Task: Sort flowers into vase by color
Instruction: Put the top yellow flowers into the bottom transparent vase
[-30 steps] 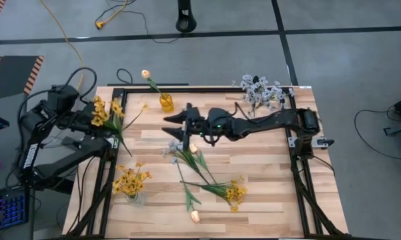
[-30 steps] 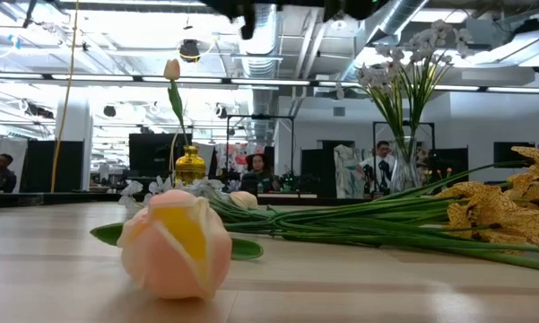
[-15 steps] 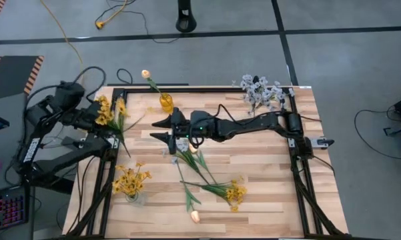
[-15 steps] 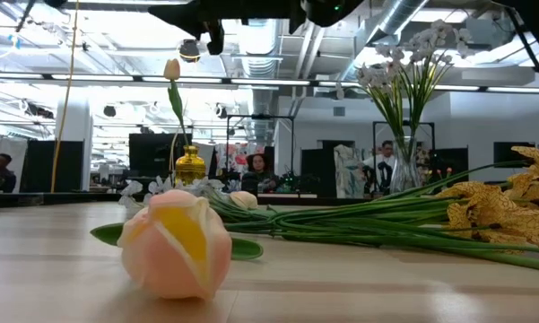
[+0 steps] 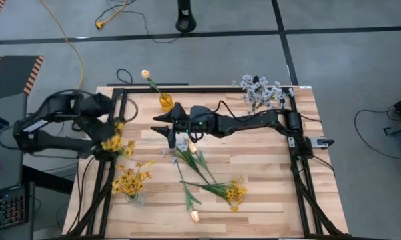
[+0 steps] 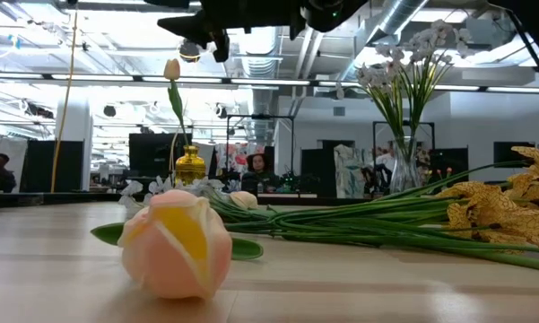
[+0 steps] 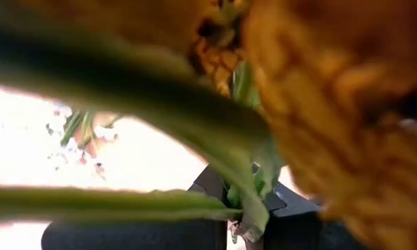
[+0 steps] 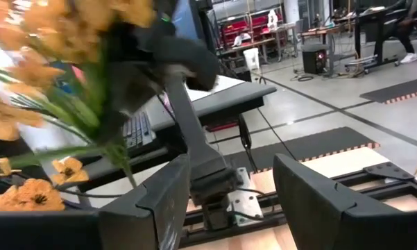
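Observation:
My left gripper [image 5: 105,135] hovers over the table's left edge, shut on a yellow blossom sprig [image 5: 115,143], just beyond the clear vase of yellow flowers [image 5: 129,184]. My right gripper [image 5: 165,123] reaches across to the table's middle-left, open and empty, above the far end of the loose flower pile [image 5: 193,161]. A yellow vase [image 5: 165,102] holds one peach tulip. The blue-white sprays stand in a vase [image 5: 259,92] at the far right. A loose peach tulip [image 6: 175,242] lies on its side near the near edge, and a loose yellow sprig [image 5: 233,193] lies flat. My left gripper pinches the yellow sprig's green stems [image 7: 247,207] between its two fingers [image 7: 209,201]. The sprig is lifted clear of the table, its blossoms [image 7: 333,104] spreading out beyond the fingers.
A black frame rail [image 5: 117,120] runs along the table's left side under the left arm, with another rail [image 5: 293,153] on the right. The right arm [image 5: 253,121] spans the table's far half. Bare wood [image 5: 273,193] shows at the near right.
My left gripper has swung the yellow sprig from the far-left corner toward the near edge, closer to the vase of yellow flowers. My right gripper has moved toward the table's left, staying open.

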{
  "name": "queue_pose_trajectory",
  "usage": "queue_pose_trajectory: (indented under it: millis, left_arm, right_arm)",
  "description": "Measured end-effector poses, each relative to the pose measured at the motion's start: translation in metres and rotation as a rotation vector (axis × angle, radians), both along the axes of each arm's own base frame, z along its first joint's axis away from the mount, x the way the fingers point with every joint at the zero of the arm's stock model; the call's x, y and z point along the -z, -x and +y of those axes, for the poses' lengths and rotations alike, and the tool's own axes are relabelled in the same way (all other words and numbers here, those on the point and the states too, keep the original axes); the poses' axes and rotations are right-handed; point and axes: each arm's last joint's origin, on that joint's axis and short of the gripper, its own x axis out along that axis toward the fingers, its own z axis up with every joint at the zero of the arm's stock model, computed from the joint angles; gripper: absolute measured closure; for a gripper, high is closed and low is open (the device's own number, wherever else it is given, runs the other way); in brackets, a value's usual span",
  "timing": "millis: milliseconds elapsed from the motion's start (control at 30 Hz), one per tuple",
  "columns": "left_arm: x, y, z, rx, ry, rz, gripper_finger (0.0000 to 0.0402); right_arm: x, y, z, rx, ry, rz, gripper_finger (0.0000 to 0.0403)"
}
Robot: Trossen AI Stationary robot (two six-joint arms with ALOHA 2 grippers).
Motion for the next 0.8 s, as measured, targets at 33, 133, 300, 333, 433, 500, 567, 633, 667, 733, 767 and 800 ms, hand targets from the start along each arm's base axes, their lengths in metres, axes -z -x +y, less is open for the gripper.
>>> queue_pose_trajectory:
  millis: [33,133,300,333,433,500,567,633,667,733,767,800]
  left_arm:
    - [-0.003,0.001,-0.003,0.030,-0.021,-0.008,0.0399]
    - [-0.015,0.008,-0.008,0.085,-0.066,-0.060,0.0399]
    - [-0.037,0.021,-0.013,0.129,-0.010,-0.150,0.0399]
    - [-0.042,0.024,-0.014,0.126,0.005,-0.164,0.0399]
    - [-0.050,0.024,-0.015,0.114,0.082,-0.196,0.0399]
    - [-0.052,0.022,-0.016,0.120,0.143,-0.201,0.0399]
    - [-0.053,0.018,-0.016,0.112,0.175,-0.194,0.0399]
    - [-0.054,0.014,-0.016,0.099,0.188,-0.197,0.0399]
    - [-0.055,0.012,-0.015,0.098,0.194,-0.201,0.0399]
    - [-0.058,0.005,-0.016,0.120,0.220,-0.222,0.0399]
    - [-0.058,0.002,-0.016,0.135,0.232,-0.230,0.0399]
    - [-0.059,-0.002,-0.016,0.147,0.241,-0.230,0.0399]
  right_arm:
    - [0.000,0.000,0.000,0.000,0.000,0.002,0.0168]
    - [0.000,0.000,0.000,0.015,-0.001,0.001,0.0168]
    - [0.000,0.000,0.002,0.050,-0.003,0.001,0.0168]
    - [0.000,0.000,0.002,0.051,-0.003,0.001,0.0168]
    - [0.000,0.000,0.002,0.051,-0.003,0.001,0.0168]
    - [0.000,0.000,0.002,0.051,-0.003,0.001,0.0168]
    - [0.000,0.000,0.002,0.050,-0.003,0.001,0.0168]
    - [0.000,0.000,0.002,0.050,-0.003,0.001,0.0168]
    - [0.000,0.000,0.002,0.050,-0.002,0.001,0.0168]
    - [0.000,0.000,0.002,0.051,-0.001,0.001,0.0168]
    - [0.000,0.000,0.002,0.050,-0.001,0.001,0.0168]
    - [0.000,0.000,0.002,0.050,-0.001,0.001,0.0168]
